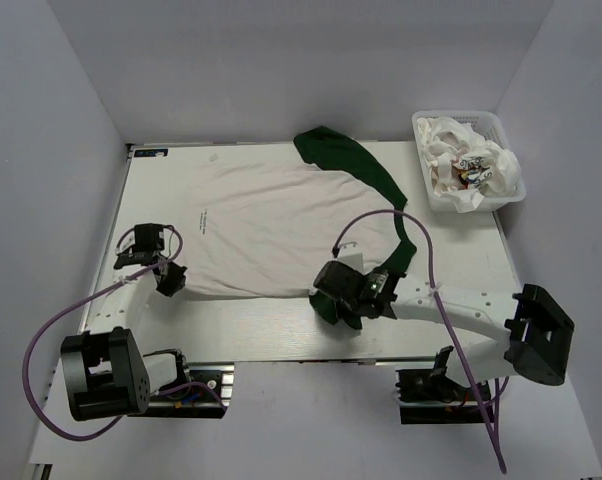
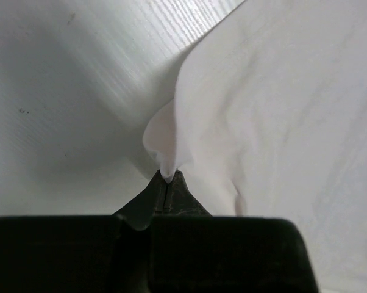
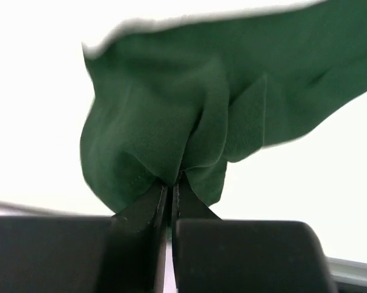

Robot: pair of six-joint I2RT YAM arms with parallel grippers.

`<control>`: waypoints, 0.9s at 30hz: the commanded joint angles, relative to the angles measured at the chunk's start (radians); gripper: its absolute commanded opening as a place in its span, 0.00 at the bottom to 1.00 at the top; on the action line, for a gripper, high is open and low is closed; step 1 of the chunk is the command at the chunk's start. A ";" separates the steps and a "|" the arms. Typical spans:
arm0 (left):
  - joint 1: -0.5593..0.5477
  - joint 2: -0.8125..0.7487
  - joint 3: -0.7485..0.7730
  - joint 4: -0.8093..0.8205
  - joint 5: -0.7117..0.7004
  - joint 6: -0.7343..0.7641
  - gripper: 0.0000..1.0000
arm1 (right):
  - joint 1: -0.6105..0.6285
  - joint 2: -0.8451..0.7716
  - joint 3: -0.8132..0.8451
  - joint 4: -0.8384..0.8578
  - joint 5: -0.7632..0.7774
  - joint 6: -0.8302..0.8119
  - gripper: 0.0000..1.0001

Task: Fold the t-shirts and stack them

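A white t-shirt (image 1: pixel 271 225) with dark green sleeves and small black text lies spread on the table. One green sleeve (image 1: pixel 341 160) runs along its far right side. My left gripper (image 1: pixel 171 277) is shut on the shirt's white near-left corner (image 2: pixel 166 173). My right gripper (image 1: pixel 343 300) is shut on a bunched green sleeve (image 3: pixel 171 134) at the shirt's near right edge. More white t-shirts with colourful prints (image 1: pixel 471 165) lie crumpled in the basket.
A white plastic lattice basket (image 1: pixel 422 135) stands at the table's far right corner. The table's near edge (image 1: pixel 281 345) lies just in front of both grippers. Purple cables loop from both arms.
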 commanded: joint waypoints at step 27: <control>0.007 0.560 0.581 -0.005 -0.010 -0.010 0.00 | -0.498 0.508 0.624 0.296 0.095 -0.558 0.00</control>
